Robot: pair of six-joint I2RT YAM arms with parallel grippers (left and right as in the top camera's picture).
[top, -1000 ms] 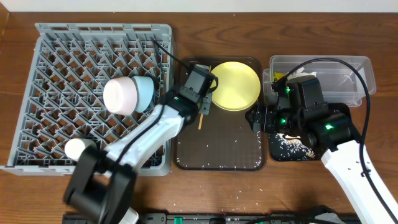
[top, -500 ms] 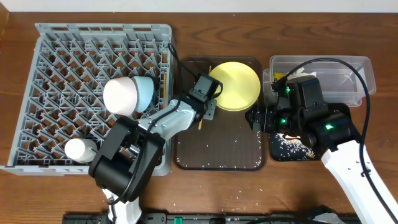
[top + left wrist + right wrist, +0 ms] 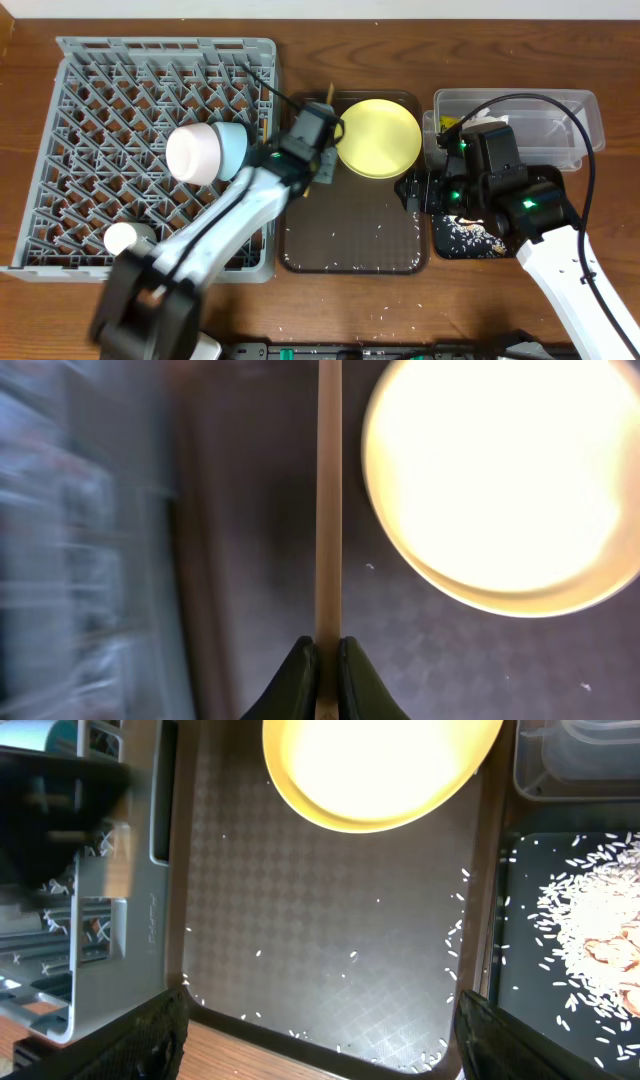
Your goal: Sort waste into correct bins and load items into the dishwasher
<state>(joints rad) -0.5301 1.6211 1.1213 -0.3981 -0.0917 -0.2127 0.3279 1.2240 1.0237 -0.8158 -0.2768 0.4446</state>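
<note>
Chopstick (image 3: 328, 510) pinched tight in the left gripper (image 3: 327, 658), along the brown tray's (image 3: 350, 240) left edge, just beside the yellow plate (image 3: 378, 138); right gripper (image 3: 322, 1030) spread wide at the tray's right edge.

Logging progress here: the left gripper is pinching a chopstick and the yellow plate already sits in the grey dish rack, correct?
Not quite. The yellow plate lies on the brown tray, not in the grey dish rack, as the overhead view shows. The left gripper is indeed pinching a chopstick.

Overhead straight down, wrist views close, downward, sharing yellow plate (image 3: 500, 480)
</note>
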